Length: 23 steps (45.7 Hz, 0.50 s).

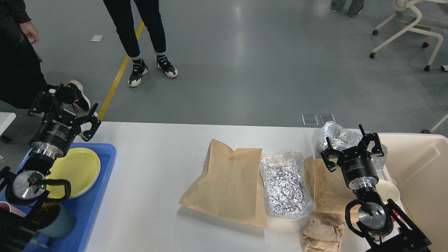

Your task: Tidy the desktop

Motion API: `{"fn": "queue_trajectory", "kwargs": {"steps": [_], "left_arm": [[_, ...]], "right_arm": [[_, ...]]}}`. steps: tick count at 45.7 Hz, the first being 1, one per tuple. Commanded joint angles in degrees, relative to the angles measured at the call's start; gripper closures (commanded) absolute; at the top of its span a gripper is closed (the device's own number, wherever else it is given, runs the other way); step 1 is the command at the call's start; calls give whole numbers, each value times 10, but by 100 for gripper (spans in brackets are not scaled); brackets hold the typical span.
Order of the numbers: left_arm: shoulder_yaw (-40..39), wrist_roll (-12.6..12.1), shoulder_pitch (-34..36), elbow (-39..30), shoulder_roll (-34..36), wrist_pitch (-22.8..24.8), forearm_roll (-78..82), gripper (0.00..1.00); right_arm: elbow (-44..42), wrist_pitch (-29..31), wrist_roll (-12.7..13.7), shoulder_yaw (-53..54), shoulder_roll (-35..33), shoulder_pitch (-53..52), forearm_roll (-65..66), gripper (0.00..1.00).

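Observation:
The white desktop (157,164) holds a large brown paper bag (227,182), a flat silver foil pouch (285,183) and a second brown bag (323,189) side by side. Crumpled foil (337,134) lies at the far right edge and a crumpled brown paper ball (322,236) at the front. My right gripper (351,145) is open and empty, just in front of the crumpled foil and above the second bag. My left gripper (64,110) is open and empty above the table's far left corner, beyond the blue tray.
A blue tray (94,210) at the left holds a yellow plate (80,168) and a green mug (57,222), partly hidden by my left arm. A cream bin (420,164) stands at the right, with a white disc (390,190) at its edge. People stand beyond the table.

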<state>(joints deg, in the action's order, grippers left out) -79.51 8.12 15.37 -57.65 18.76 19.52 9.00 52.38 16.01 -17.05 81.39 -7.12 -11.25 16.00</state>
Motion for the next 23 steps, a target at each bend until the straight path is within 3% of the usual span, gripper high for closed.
{"fn": "queue_trajectory", "kwargs": {"steps": [1,23], "left_arm": [[-53,-1,-26,-6,-47,4,51,4],[-64,3,-92,-50,-96,12,55,4]], "right_arm": [[0,0,0,0,0,0,0,0],[0,0,0,0,0,0,0,0]]}}
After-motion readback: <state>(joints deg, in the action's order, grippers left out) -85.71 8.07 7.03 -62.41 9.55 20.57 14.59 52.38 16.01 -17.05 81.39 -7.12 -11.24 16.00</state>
